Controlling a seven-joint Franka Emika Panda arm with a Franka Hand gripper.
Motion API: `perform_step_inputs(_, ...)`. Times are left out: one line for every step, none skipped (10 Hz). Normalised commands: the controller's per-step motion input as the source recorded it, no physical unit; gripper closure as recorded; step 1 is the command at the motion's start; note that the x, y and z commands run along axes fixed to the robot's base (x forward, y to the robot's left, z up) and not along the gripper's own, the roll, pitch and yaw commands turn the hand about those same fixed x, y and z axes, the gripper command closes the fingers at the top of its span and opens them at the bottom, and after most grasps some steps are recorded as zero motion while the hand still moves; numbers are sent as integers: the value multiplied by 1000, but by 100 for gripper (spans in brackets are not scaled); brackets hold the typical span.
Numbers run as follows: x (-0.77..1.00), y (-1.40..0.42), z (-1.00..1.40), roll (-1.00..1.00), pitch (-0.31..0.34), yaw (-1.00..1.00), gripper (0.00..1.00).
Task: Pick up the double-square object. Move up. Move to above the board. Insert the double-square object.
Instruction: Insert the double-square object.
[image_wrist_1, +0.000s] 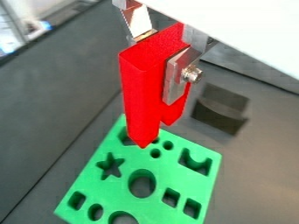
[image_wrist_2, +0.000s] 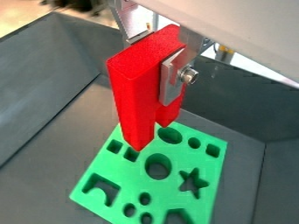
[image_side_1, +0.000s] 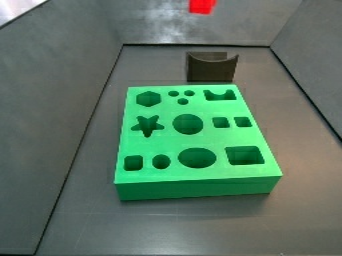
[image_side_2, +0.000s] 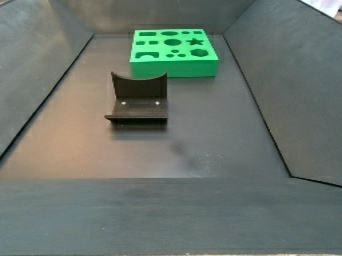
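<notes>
My gripper (image_wrist_1: 158, 52) is shut on the double-square object (image_wrist_1: 142, 92), a tall bright red piece of two joined square bars, and holds it upright. Both wrist views show it between the silver fingers (image_wrist_2: 176, 74). The board (image_wrist_1: 176, 178), a flat green slab with star, circle, square and oval holes, lies on the floor well below the piece (image_wrist_2: 138, 96). The piece's lower end hangs over the board. In a side view only the red piece (image_side_1: 201, 5) shows at the top edge, high above the far end of the board (image_side_1: 214, 140). The board also shows in a side view (image_side_2: 174, 65) with no gripper in sight.
The dark fixture (image_side_1: 209, 66) with a curved notch stands on the floor just past the board's far side, also seen in a wrist view (image_wrist_1: 219, 109) and in a side view (image_side_2: 136, 100). Sloping dark walls (image_side_1: 67, 110) enclose the floor.
</notes>
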Motion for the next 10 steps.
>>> perform_step_inputs(46,0,0,0,0,0,100)
perform_step_inputs(489,0,-143,4,11,-406,100)
perform_step_inputs(474,0,-203,44,16,-571,100)
perform_step_inputs(209,0,-200,33,14,-783,100)
perform_step_inputs(131,0,-169,10,0,-871,100)
perform_step_inputs(246,0,-163,3,0,-826,100)
perform_step_inputs(383,60,0,-14,0,-383,100)
perform_step_inputs(-49,0,0,0,0,0,100)
perform_step_inputs(0,0,-71,0,0,-491,100)
perform_step_inputs(0,0,-60,23,10,-946,100)
